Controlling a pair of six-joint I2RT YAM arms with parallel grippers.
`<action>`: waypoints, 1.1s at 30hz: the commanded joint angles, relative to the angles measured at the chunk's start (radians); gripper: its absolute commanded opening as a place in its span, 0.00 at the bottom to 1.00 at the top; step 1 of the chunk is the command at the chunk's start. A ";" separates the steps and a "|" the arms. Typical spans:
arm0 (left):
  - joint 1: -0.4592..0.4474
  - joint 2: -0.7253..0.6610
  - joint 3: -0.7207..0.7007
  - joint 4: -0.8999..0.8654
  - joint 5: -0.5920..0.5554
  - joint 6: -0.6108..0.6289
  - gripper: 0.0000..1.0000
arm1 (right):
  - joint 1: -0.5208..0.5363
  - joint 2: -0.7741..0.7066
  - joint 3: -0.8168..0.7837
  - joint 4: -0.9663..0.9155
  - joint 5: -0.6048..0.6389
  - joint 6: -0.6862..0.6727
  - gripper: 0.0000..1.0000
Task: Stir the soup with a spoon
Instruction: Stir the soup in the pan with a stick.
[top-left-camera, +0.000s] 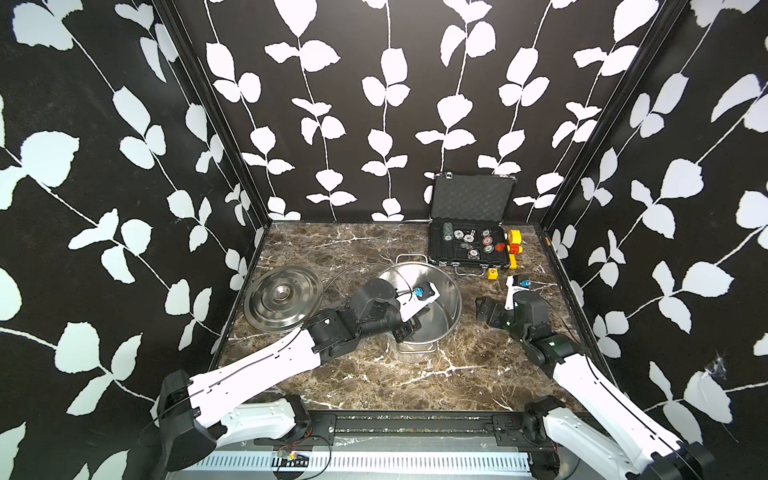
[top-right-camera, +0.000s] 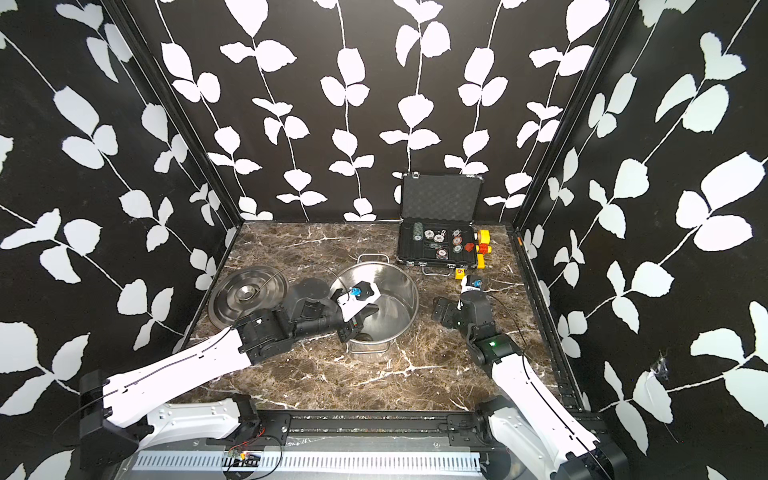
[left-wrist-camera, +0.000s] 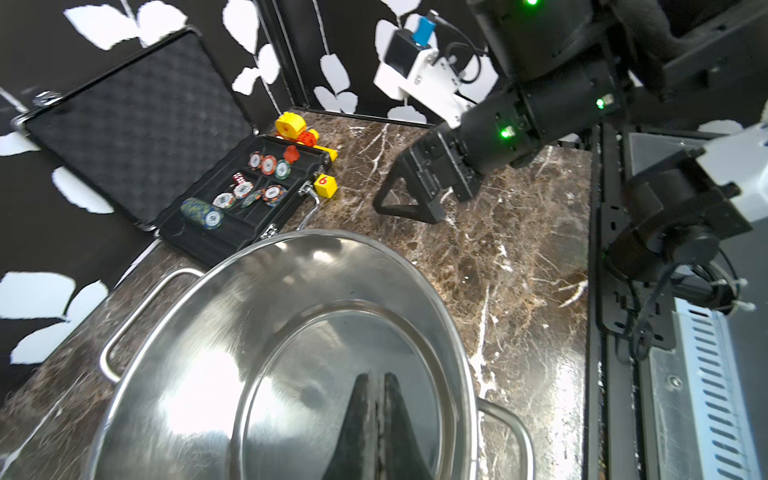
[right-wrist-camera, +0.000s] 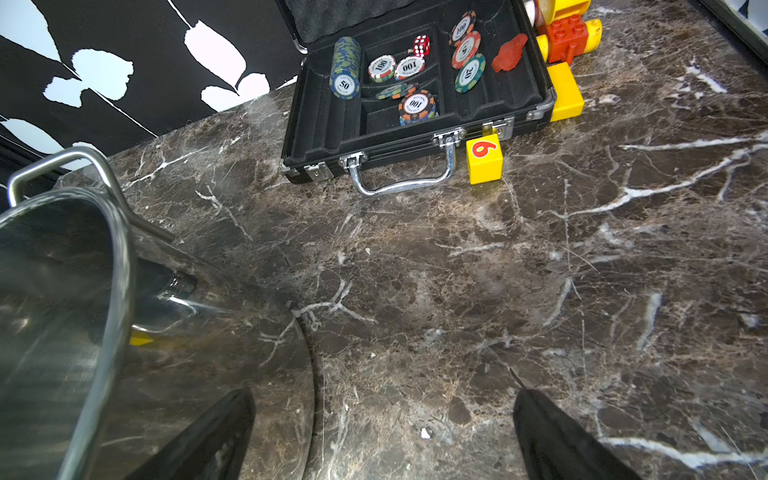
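Observation:
The soup is a large shiny steel pot (top-left-camera: 440, 299) (top-right-camera: 395, 299) mid-table, and its inside (left-wrist-camera: 291, 332) shows only bare metal. My left gripper (top-left-camera: 403, 334) (top-right-camera: 351, 334) (left-wrist-camera: 376, 378) reaches over the pot's left rim and points more sideways than down above it, its jaws shut with nothing seen between them. The spoon is out of view. My right gripper (top-left-camera: 486, 309) (top-right-camera: 442, 309) (right-wrist-camera: 382, 399) lies low over the marble just right of the pot (right-wrist-camera: 54, 291), jaws wide open and empty.
The flat steel lid (top-left-camera: 282, 297) (top-right-camera: 247, 295) lies left of the pot. At the back right is an open black case (top-left-camera: 469, 245) (right-wrist-camera: 324, 124) holding poker chips. A yellow cube (top-left-camera: 492, 273) (right-wrist-camera: 484, 158) and toy blocks (top-left-camera: 514, 245) sit beside it.

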 joint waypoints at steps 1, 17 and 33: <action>0.055 -0.019 -0.015 -0.007 -0.071 -0.049 0.00 | 0.007 0.010 0.023 0.043 -0.017 0.010 0.99; 0.263 0.196 0.134 0.152 -0.175 -0.054 0.00 | 0.007 -0.034 0.018 0.011 0.001 -0.005 0.99; 0.243 0.507 0.441 0.185 0.140 -0.035 0.00 | 0.006 -0.146 -0.017 -0.052 0.055 -0.009 0.99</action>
